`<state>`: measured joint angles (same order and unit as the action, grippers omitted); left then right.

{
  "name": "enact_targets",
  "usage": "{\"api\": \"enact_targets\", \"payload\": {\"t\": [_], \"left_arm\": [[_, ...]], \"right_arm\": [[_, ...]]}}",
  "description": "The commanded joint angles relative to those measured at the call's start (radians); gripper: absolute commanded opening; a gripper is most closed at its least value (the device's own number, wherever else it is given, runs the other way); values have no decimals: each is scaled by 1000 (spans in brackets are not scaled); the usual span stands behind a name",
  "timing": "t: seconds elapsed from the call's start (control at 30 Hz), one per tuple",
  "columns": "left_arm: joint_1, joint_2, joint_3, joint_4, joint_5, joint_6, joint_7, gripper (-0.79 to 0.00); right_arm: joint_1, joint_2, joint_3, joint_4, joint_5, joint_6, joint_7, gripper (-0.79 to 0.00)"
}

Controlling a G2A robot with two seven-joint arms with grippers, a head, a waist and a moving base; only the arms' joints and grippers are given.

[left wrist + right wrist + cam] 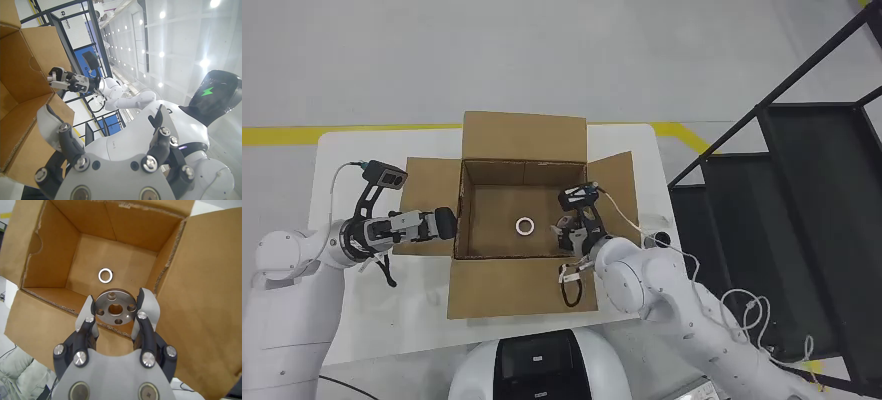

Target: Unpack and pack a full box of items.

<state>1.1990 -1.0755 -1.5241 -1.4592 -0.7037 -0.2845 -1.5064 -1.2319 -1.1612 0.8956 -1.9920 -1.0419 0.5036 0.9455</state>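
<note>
White surface (372,160) carries an open cardboard box (525,135) at centre. Right gripper (116,298) clamps a metal flange (123,313) above the box's near-right corner; a ring (525,227) lies mid-floor. Left gripper (447,222), wide open and empty, sits at the box's left wall.

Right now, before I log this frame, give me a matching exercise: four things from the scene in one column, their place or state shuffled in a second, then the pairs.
Things:
1. small metal ring
2. holed metal disc
3. left gripper
4. cardboard box

Places or states:
A. flaps spread out, standing on the white table
B. open, outside the box beside a side flap
C. lying on the box floor
D. clamped in the right gripper

Pairs: 1-C, 2-D, 3-B, 4-A.
</note>
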Motion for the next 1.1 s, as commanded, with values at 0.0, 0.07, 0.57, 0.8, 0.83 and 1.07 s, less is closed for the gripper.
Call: {"api": "enact_targets", "payload": {"t": [0.0,0.07,0.57,0.8,0.83,1.07], "left_arm": [[0,0,0,0,0,0,0,0],[0,0,0,0,0,0,0,0],[0,0,0,0,0,0,0,0],[0,0,0,0,0,0,0,0],[0,0,0,0,0,0,0,0],[0,0,0,0,0,0,0,0]], "right_arm": [[58,-17,-49,48,-2,23,22,-785],[98,-31,-82,87,-2,42,37,-785],[408,-197,-313,500,129,134,43,-785],[486,-285,-394,675,191,151,-3,-785],[495,-295,-398,695,200,150,-8,-785],[538,-353,-421,823,241,150,-25,-745]]}}
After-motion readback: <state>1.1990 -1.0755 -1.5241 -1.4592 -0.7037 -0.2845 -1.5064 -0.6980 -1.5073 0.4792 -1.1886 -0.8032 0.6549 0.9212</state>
